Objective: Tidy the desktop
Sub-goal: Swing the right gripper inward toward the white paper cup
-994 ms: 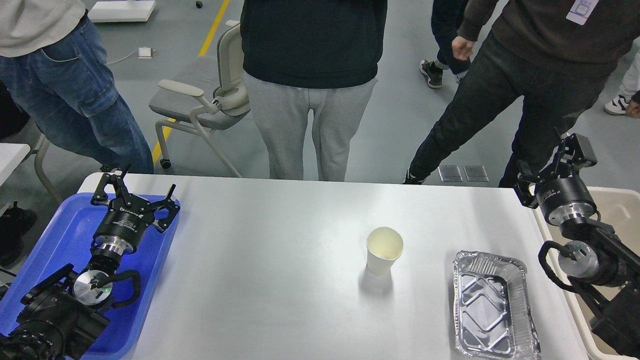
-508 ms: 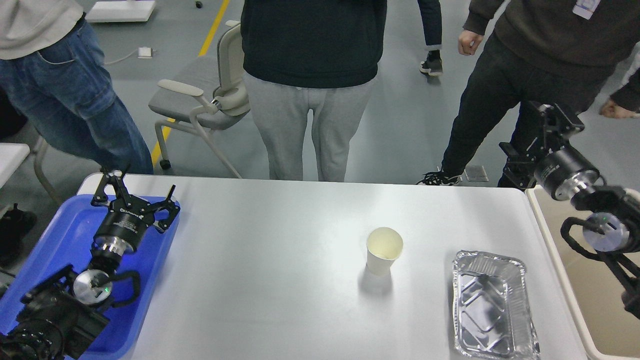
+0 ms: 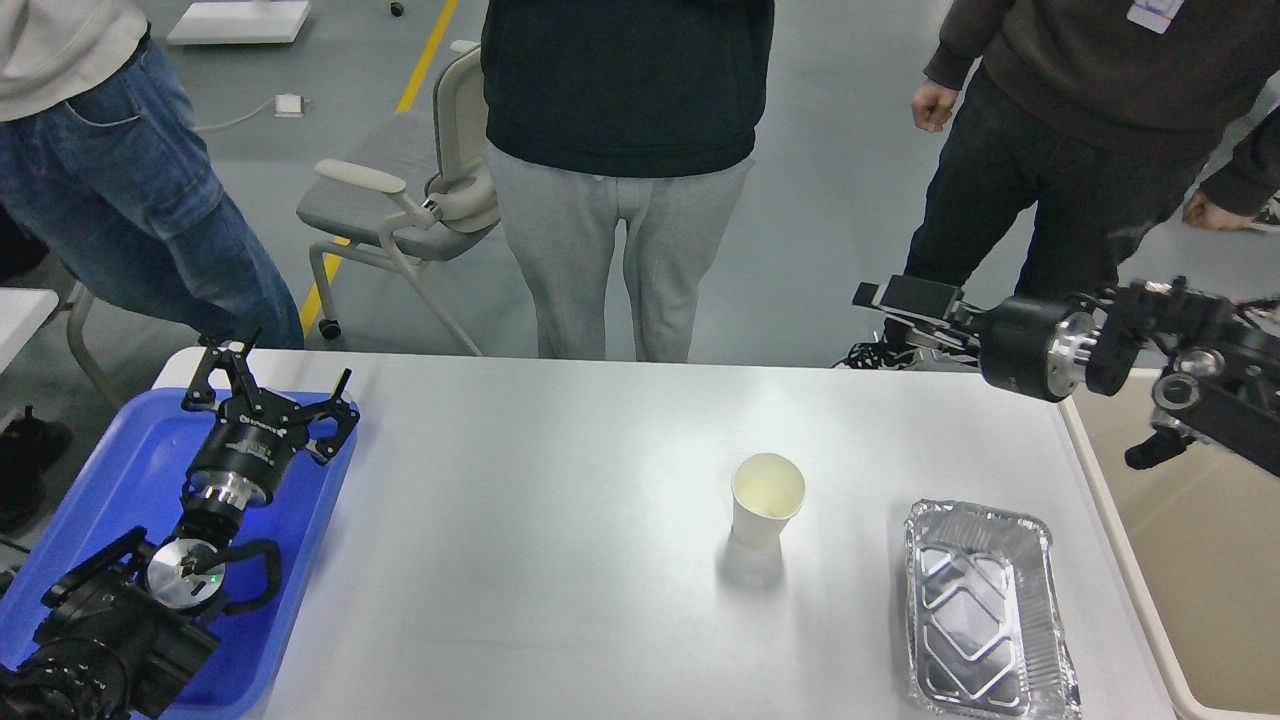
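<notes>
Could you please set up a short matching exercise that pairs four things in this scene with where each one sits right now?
Things:
1. white paper cup
2. rectangular silver foil tray
3. blue plastic tray
4. beige bin

Places:
A. off the right edge of the white-grey desktop
B. under the left gripper, at the desktop's left edge
C. upright near the middle of the desktop
D. near the desktop's front right corner

Pairs: 1-C, 2-D, 3-B, 4-A
</notes>
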